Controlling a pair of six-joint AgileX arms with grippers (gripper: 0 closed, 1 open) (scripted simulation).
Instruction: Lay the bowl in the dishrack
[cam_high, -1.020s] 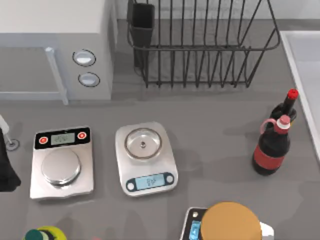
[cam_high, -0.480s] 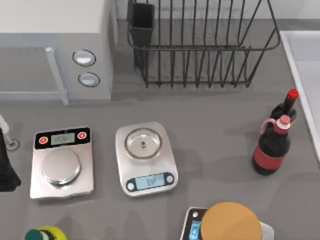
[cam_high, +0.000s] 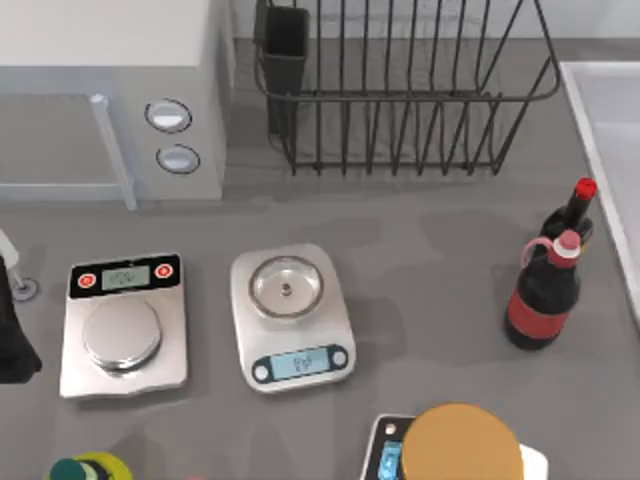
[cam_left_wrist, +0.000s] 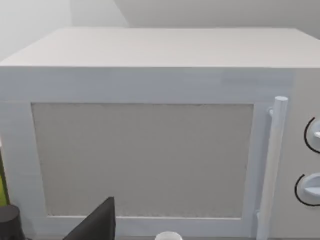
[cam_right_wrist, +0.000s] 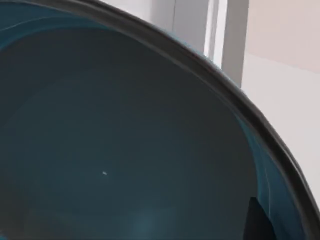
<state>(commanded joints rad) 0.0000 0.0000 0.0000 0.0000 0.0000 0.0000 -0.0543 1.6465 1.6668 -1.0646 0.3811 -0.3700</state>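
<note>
Close against the right wrist camera, the teal bowl (cam_right_wrist: 115, 150) is seen; the claw's grip cannot be told. It should be carried slowly and laid between the dishrack (cam_high: 400, 100) tines at the upper middle.

A white microwave (cam_high: 110, 95) is positioned at the table's far left, with two round dials (cam_high: 168, 115) beside its door handle (cam_high: 112, 150). Two kitchen scales are placed side by side near the centre: a square one (cam_high: 123, 322) and a rounded one (cam_high: 291, 316). A dark red-capped bottle (cam_high: 545, 290) is located at the right.
</note>
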